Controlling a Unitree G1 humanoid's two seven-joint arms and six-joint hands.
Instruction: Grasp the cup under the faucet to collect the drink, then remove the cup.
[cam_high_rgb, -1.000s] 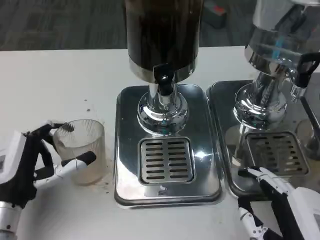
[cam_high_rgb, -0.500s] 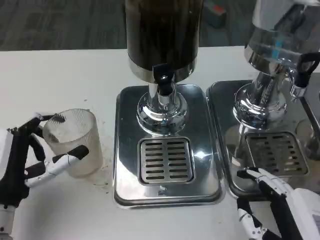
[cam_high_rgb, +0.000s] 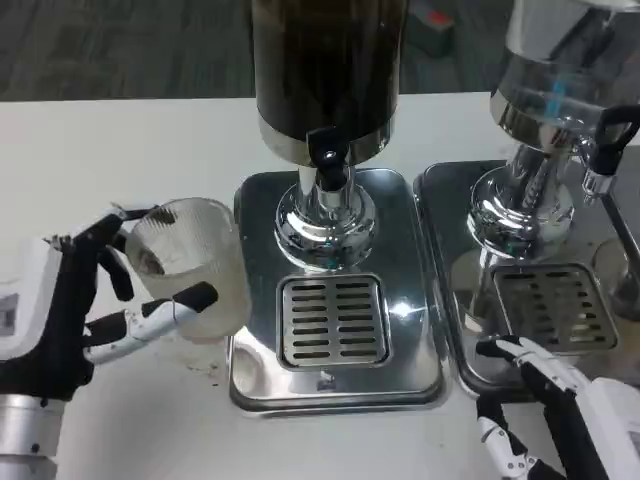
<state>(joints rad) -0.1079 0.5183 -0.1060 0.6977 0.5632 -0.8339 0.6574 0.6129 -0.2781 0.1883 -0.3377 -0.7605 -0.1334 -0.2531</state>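
Observation:
My left hand (cam_high_rgb: 75, 310) grips a clear ribbed plastic cup (cam_high_rgb: 190, 265), fingers wrapped around its side, just left of the steel drip tray (cam_high_rgb: 335, 370). The cup leans a little and its rim nearly reaches the tray's left edge. The faucet (cam_high_rgb: 328, 165) with its black lever juts from the dark drink dispenser (cam_high_rgb: 328, 70) above the slotted grate (cam_high_rgb: 332, 320). Nothing stands on the grate. My right hand (cam_high_rgb: 560, 405) rests low at the front right with its fingers apart and nothing in it.
A second dispenser (cam_high_rgb: 560, 90) with its own steel tray (cam_high_rgb: 545, 310) and grate stands to the right. Dark specks and drips mark the white table (cam_high_rgb: 110, 160) near the cup. A floor area lies beyond the table's far edge.
My left hand has lifted the cup and carried it right, toward the drip tray. The right hand has stayed put.

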